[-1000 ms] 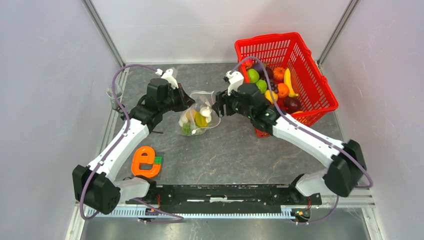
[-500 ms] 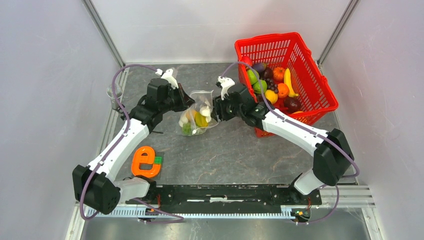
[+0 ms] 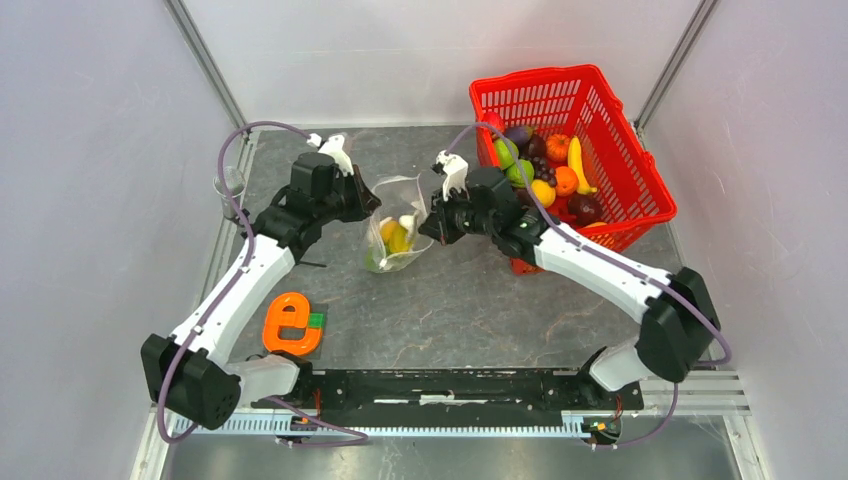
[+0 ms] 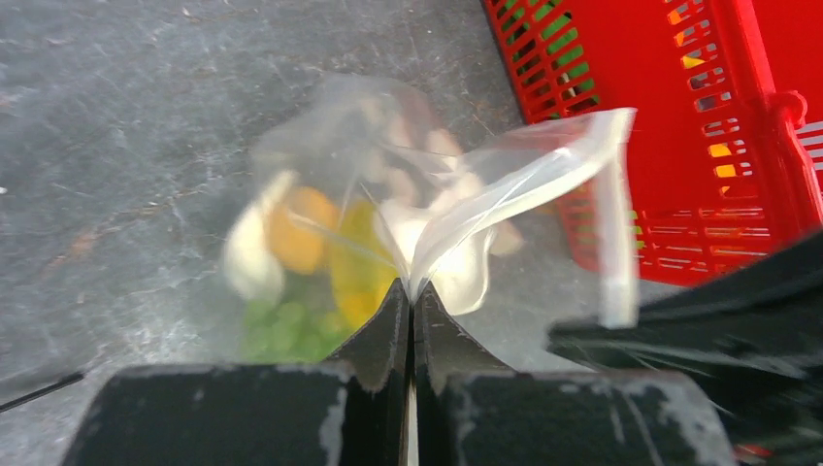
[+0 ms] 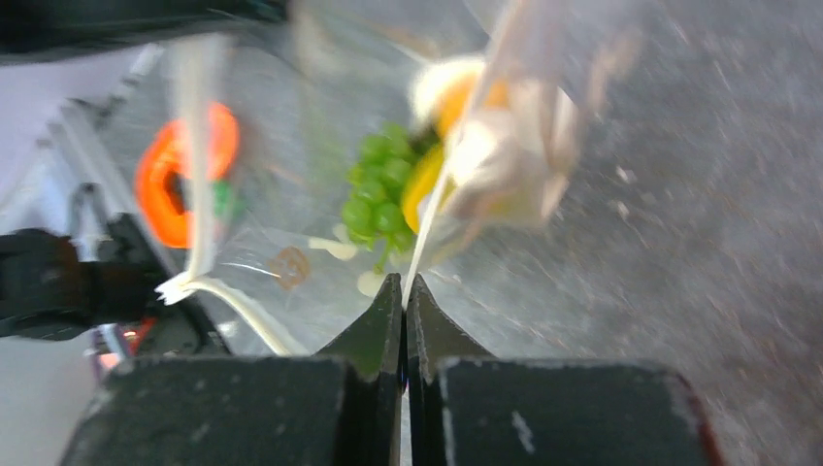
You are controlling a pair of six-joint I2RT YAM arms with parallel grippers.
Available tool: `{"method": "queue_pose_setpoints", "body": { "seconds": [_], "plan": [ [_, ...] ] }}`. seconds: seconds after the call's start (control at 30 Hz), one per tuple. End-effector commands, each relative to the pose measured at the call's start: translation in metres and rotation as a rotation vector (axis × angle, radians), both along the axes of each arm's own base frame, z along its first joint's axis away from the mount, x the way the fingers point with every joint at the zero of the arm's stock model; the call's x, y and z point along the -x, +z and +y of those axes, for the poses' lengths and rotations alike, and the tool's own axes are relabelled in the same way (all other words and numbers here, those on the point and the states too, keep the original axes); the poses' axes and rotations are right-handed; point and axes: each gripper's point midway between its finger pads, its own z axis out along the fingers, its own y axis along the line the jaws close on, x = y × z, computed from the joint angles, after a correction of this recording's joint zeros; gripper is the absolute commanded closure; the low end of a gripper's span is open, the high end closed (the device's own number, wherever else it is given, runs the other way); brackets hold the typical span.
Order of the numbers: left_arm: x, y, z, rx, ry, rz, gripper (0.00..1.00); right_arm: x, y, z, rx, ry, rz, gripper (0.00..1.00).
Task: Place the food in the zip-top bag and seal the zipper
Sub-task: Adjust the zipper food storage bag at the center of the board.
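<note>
Toward 10 o'clock from the middle of the grey table [image 3: 470, 300], I have the zip-top bag [image 3: 398, 225] slung between both arms, its body sagging down to the tabletop. On my left wrist feed the left gripper [image 4: 408, 291] is clenched, jaws pressed together on a fold of clear film at the bag's upper edge. It sits at the bag's 10 o'clock side in the overhead view. The right gripper [image 5: 404, 286] is likewise clamped on a thin edge of the plastic, at the bag's 3 o'clock side. The zipper [image 4: 514, 180] shows as a whitish band running away from the left fingers toward the basket. I cannot tell whether it is pressed closed. Through the film I see the food [image 3: 393, 240] bunched low in the bag: a cluster of green grapes, something yellow, something orange and a few pale pieces, all blurred on the wrist views. At 2 o'clock stands the red mesh basket [image 3: 530, 80], just beside the right arm, holding more toy produce [image 3: 565, 180]: a banana, orange, green and dark purple pieces. At 8 o'clock, well apart from the bag, the orange letter-e toy [image 3: 289, 322] lies flat near the left arm.
</note>
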Motion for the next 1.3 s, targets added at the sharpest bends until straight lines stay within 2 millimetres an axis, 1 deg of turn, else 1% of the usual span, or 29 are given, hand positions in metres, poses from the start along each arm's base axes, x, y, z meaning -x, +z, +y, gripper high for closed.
{"method": "queue_pose_setpoints", "body": {
  "seconds": [0.0,0.03,0.07,0.13,0.17,0.2,0.23,0.27,0.33,0.37,0.47,0.5,0.53,0.57,0.6,0.67,0.7,0.73,0.8,0.83,0.87,0.93,0.97,1.03,1.07,1.13,1.17,1.2,1.27],
  "plan": [
    [0.006,0.05,0.011,-0.065,-0.052,-0.131,0.98,0.029,0.137,0.024,-0.357,0.215,-0.256,1.0],
    [0.012,0.057,0.006,-0.063,-0.108,-0.143,0.98,0.026,0.137,0.021,-0.348,0.206,-0.252,1.0],
    [0.021,0.065,-0.002,-0.052,-0.19,-0.152,0.98,0.016,0.131,0.017,-0.317,0.153,-0.239,1.0],
    [0.035,0.073,-0.009,-0.055,-0.281,-0.131,0.98,-0.018,0.099,-0.005,-0.203,-0.026,-0.154,1.0],
    [0.039,0.075,-0.009,-0.061,-0.302,-0.123,0.98,-0.027,0.091,-0.011,-0.187,-0.062,-0.123,1.0],
    [0.042,0.078,-0.008,-0.075,-0.309,-0.109,0.98,-0.03,0.086,-0.011,-0.201,-0.048,-0.093,1.0],
    [0.043,0.078,-0.006,-0.087,-0.309,-0.094,0.98,-0.026,0.087,-0.006,-0.245,0.005,-0.073,1.0],
    [0.045,0.08,-0.004,-0.095,-0.308,-0.085,0.98,-0.021,0.089,0.0,-0.286,0.063,-0.056,1.0],
    [0.047,0.086,-0.001,-0.103,-0.3,-0.082,0.98,-0.012,0.103,0.011,-0.367,0.148,-0.058,1.0],
    [0.048,0.09,0.0,-0.102,-0.29,-0.09,0.98,-0.007,0.117,0.015,-0.424,0.188,-0.088,1.0],
    [0.051,0.103,0.006,-0.114,-0.264,-0.118,0.98,0.027,0.163,0.019,-0.627,0.366,-0.167,0.99],
    [0.051,0.104,0.008,-0.123,-0.26,-0.115,0.98,0.037,0.171,0.019,-0.663,0.413,-0.175,0.98],
    [0.05,0.103,0.009,-0.13,-0.258,-0.111,0.98,0.037,0.173,0.02,-0.664,0.423,-0.181,0.96],
    [0.048,0.098,0.009,-0.134,-0.257,-0.098,0.98,0.029,0.162,0.021,-0.627,0.394,-0.157,0.93],
    [0.046,0.089,0.007,-0.139,-0.26,-0.073,0.98,0.014,0.145,0.023,-0.566,0.336,-0.142,0.92],
    [0.043,0.07,0.001,-0.132,-0.281,-0.001,0.98,-0.016,0.089,0.019,-0.37,0.184,-0.036,0.92],
    [0.043,0.061,-0.003,-0.121,-0.292,0.033,0.98,-0.027,0.069,0.015,-0.29,0.127,-0.011,0.93],
    [0.043,0.051,-0.006,-0.115,-0.302,0.07,0.98,-0.036,0.043,0.008,-0.191,0.077,0.026,0.93],
    [0.04,0.035,-0.006,-0.126,-0.29,0.115,0.98,-0.048,0.014,-0.005,-0.061,0.013,0.049,0.93],
    [0.039,0.027,-0.005,-0.136,-0.281,0.133,0.98,-0.051,0.007,-0.008,-0.034,-0.002,0.049,0.92],
    [0.038,0.024,-0.005,-0.138,-0.28,0.137,0.98,-0.053,0.006,-0.01,-0.025,-0.007,0.043,0.91],
    [0.034,0.021,-0.007,-0.129,-0.274,0.128,0.98,-0.056,0.012,-0.011,-0.023,-0.013,0.02,0.85],
    [0.033,0.021,-0.009,-0.118,-0.274,0.121,0.98,-0.058,0.017,-0.013,-0.019,-0.023,0.001,0.78],
    [0.026,0.02,-0.012,-0.097,-0.266,0.104,0.98,-0.063,0.031,-0.017,-0.006,-0.039,-0.047,0.74],
    [0.024,0.019,-0.014,-0.089,-0.267,0.1,0.98,-0.064,0.041,-0.019,-0.008,-0.04,-0.077,0.7],
    [0.018,0.017,-0.017,-0.075,-0.257,0.092,0.98,-0.058,0.065,-0.019,-0.028,0.003,-0.139,0.52],
    [0.016,0.014,-0.019,-0.069,-0.256,0.091,0.98,-0.054,0.08,-0.019,-0.045,0.03,-0.178,0.46],
    [0.014,0.012,-0.02,-0.063,-0.255,0.087,0.98,-0.052,0.092,-0.022,-0.051,0.034,-0.211,0.42],
    [0.01,0.007,-0.022,-0.062,-0.251,0.094,0.98,-0.052,0.117,-0.037,-0.042,-0.016,-0.29,0.35]
  ]
}}
